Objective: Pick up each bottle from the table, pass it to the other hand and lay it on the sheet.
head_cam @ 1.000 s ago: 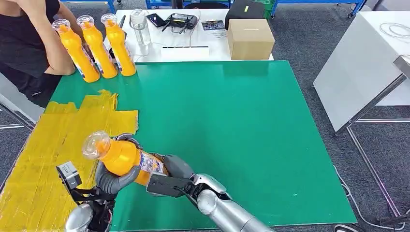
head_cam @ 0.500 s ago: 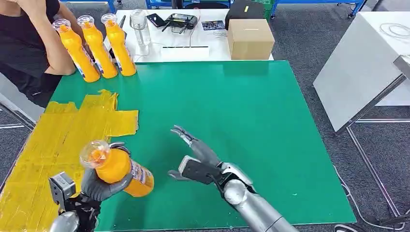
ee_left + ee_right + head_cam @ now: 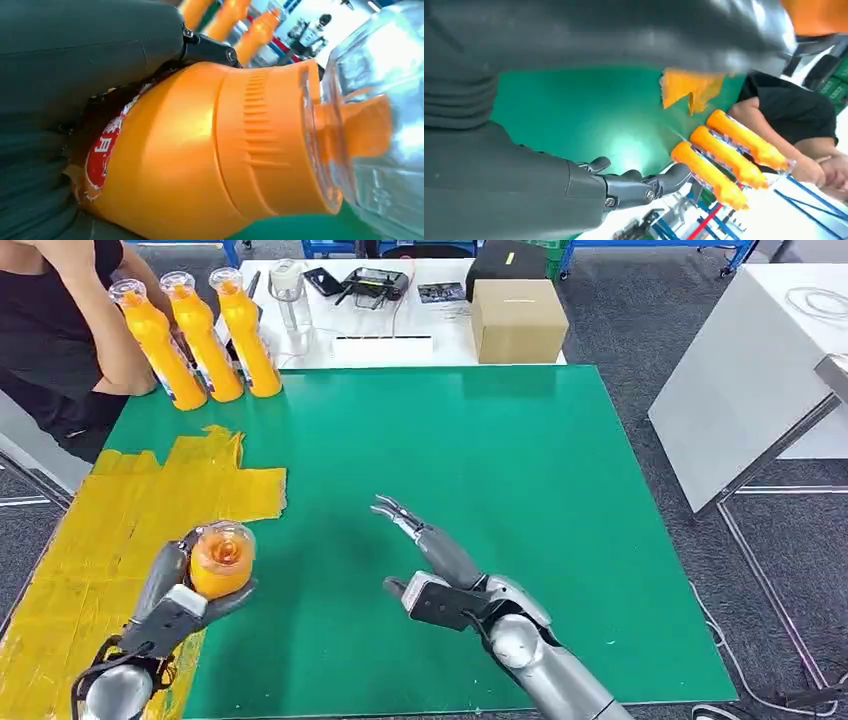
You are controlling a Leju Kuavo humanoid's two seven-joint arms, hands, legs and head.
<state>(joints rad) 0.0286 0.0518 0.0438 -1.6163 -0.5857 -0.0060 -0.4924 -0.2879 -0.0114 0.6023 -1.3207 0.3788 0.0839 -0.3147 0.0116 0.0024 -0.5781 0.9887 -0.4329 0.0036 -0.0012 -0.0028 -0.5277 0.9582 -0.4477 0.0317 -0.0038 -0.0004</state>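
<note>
My left hand (image 3: 168, 605) grips an orange bottle (image 3: 221, 558) with a clear cap, cap toward the camera, over the right edge of the yellow sheet (image 3: 95, 540). In the left wrist view that bottle (image 3: 210, 150) sits close against the dark fingers (image 3: 90, 55). My right hand (image 3: 437, 575) hovers open over the green table (image 3: 520, 480), fingers spread, apart from the bottle. Three more orange bottles (image 3: 195, 335) stand upright at the table's far left corner; the right wrist view shows them (image 3: 724, 160) beyond my right hand's fingers (image 3: 639, 187).
A person in a black top (image 3: 50, 330) leans at the far left, an arm beside the standing bottles. A white table behind holds a cardboard box (image 3: 517, 318), a clear cup (image 3: 287, 292) and dark devices. Another white table (image 3: 760, 370) stands at right.
The bottle passed from my right hand to my left. The right hand let go, opened and drew off to the right. The left hand carried the bottle left over the sheet's edge.
</note>
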